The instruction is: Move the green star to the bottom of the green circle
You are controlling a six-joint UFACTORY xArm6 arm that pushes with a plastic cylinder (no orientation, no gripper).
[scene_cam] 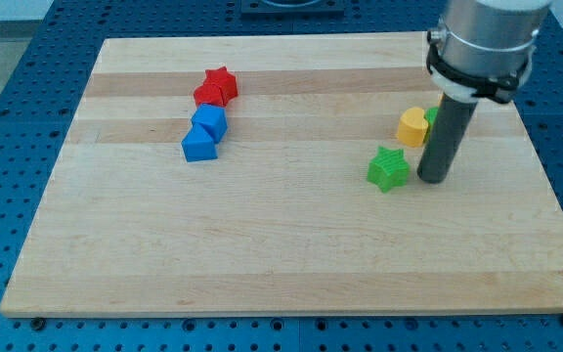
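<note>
The green star [388, 168] lies on the wooden board [291, 244] at the view's right of centre. My tip [432, 180] rests on the board just to the right of the star, close to it. The green circle [432, 116] is mostly hidden behind the rod; only a small green sliver shows, up and to the right of the star. A yellow block [413, 127] sits just left of that sliver, above the star.
A red star [221, 81] and a red block [207, 95] sit at the upper left, touching. Two blue blocks [209, 122] [199, 145] lie just below them in a line. The board's right edge is near the rod.
</note>
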